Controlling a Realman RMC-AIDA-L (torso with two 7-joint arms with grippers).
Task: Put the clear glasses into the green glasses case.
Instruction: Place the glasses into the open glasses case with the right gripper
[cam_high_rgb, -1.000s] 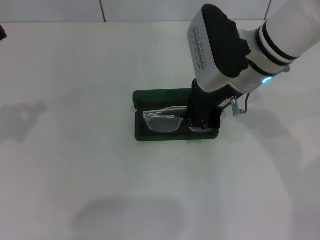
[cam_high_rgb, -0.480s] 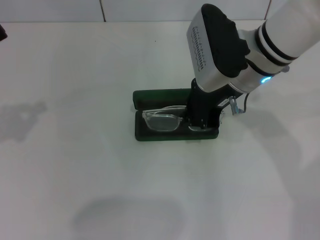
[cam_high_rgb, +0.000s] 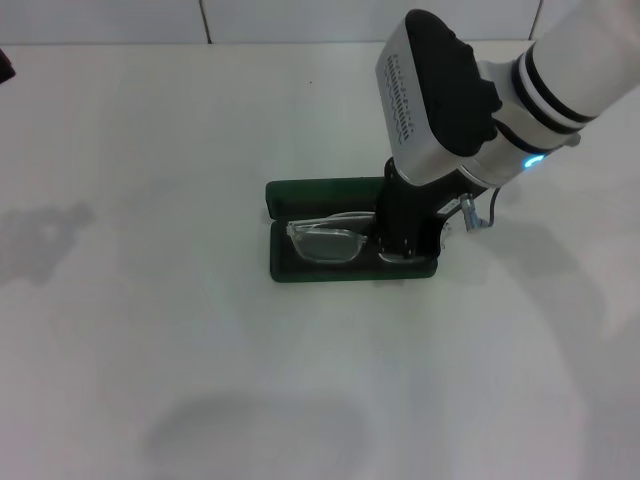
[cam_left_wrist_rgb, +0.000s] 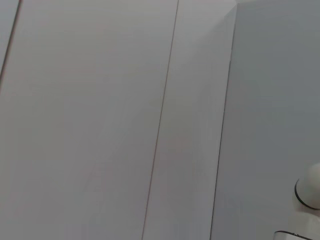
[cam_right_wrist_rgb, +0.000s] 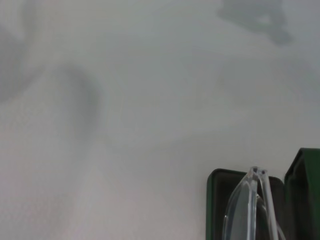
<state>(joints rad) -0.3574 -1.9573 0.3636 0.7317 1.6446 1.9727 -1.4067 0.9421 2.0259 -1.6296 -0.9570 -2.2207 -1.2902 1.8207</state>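
Observation:
The green glasses case (cam_high_rgb: 300, 271) lies open in the middle of the white table, its lid (cam_high_rgb: 320, 191) folded back on the far side. The clear glasses (cam_high_rgb: 325, 243) are held just above its tray, their left lens showing and their right half hidden. My right gripper (cam_high_rgb: 403, 250) reaches down onto that hidden half, above the case, and appears shut on the frame. The right wrist view shows the clear glasses (cam_right_wrist_rgb: 246, 205) edge-on above the case (cam_right_wrist_rgb: 215, 200). My left gripper is out of view; its wrist camera faces a plain wall.
The white table (cam_high_rgb: 150, 300) spreads out on all sides of the case. A tiled wall edge (cam_high_rgb: 300, 20) runs along the far side. A small dark object (cam_high_rgb: 4, 66) pokes in at the far left edge.
The glasses and right gripper have shifted only a few pixels above the case. Nothing else has moved.

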